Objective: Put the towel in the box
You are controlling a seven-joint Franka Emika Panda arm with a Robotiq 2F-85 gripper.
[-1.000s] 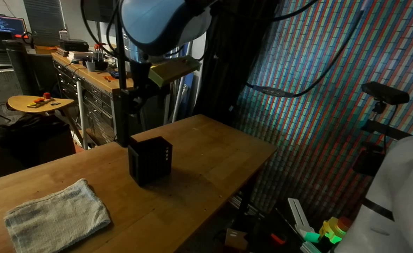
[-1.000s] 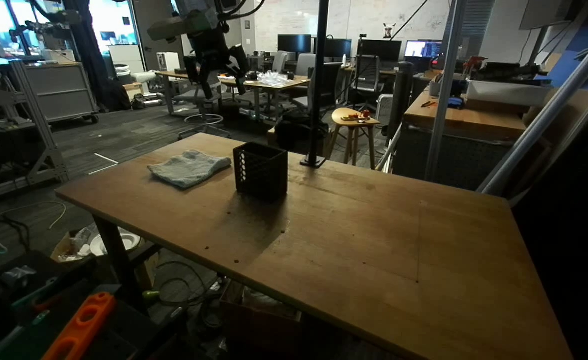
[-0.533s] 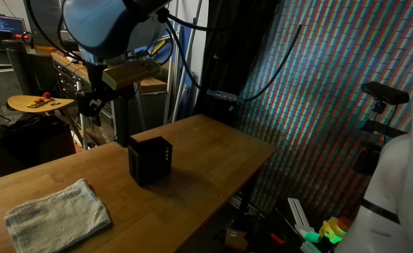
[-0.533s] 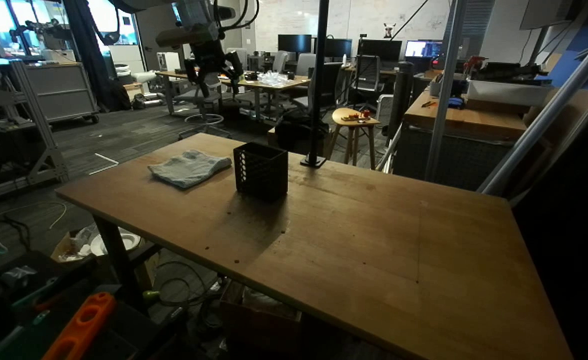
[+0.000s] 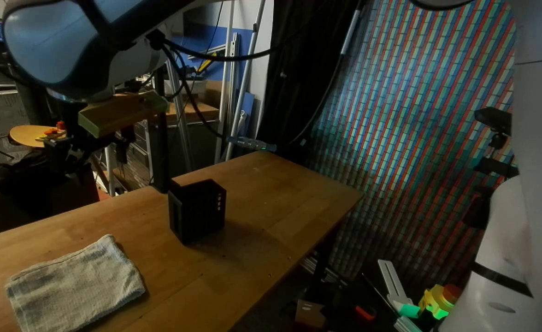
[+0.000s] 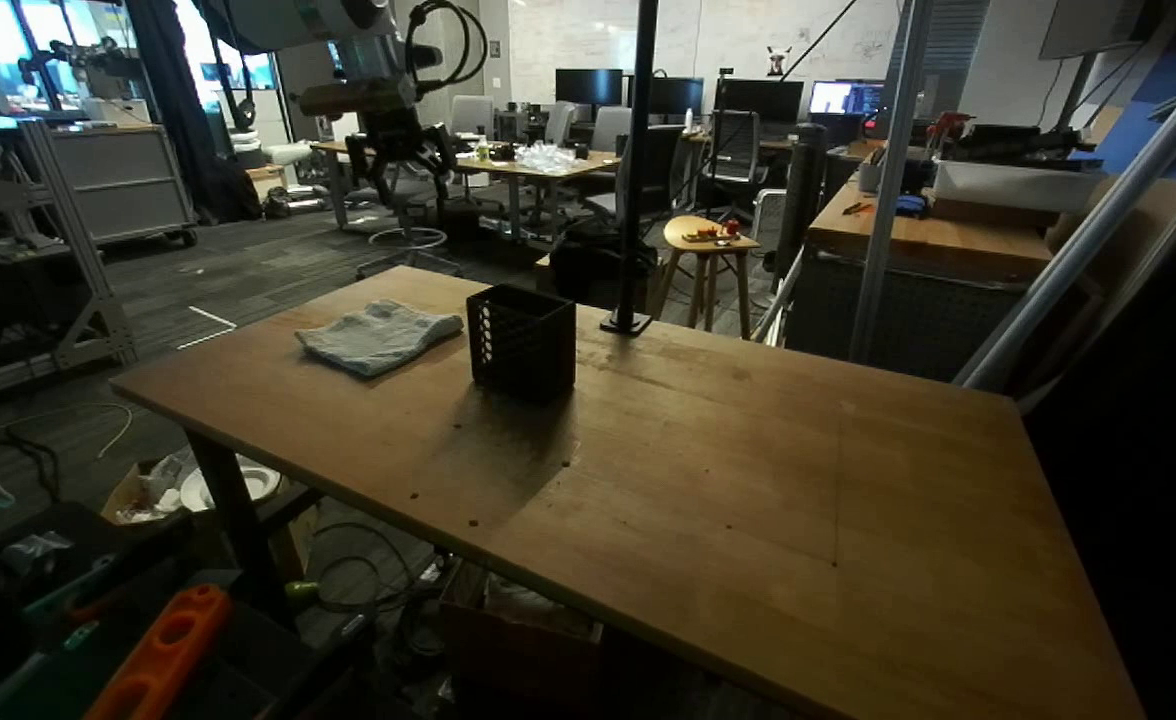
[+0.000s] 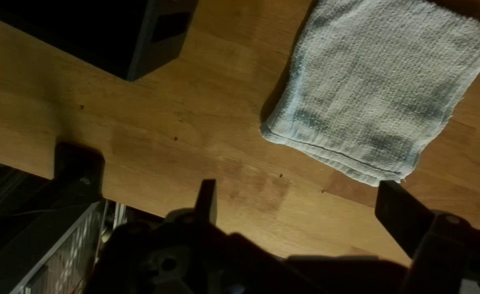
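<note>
1. Towel [image 7: 374, 90], pale and woven, apparently folded, lies flat on the wooden tabletop [image 6: 748, 470], beside the black perforated crate [image 6: 538, 345] but apart from it.
2. The gripper [image 7: 297, 183] hangs above the tabletop, off to the towel's side of the crate, its fingers [image 7: 403, 216] spread wide with nothing between them; the step in hand looks like reaching for the towel, none of it yet in the crate.
3. Lowered straight from here, the fingers would likely meet wood or only the towel's nearest edge, because they are not centred over the cloth.
4. A shallow pinch might take just the top layer, since the towel lies so flat, letting the fold fall loose.
5. Later, its spread looks wider than the crate's mouth, so a trailing corner could catch the rim and drag the crate; the black post [image 6: 640, 165] near the crate could also obstruct a low swing.
6. In the wrist view the towel lies beyond the fingers, across a stretch of wood from the crate; in both exterior views it sits lower than the gripper and well apart from it.
</note>
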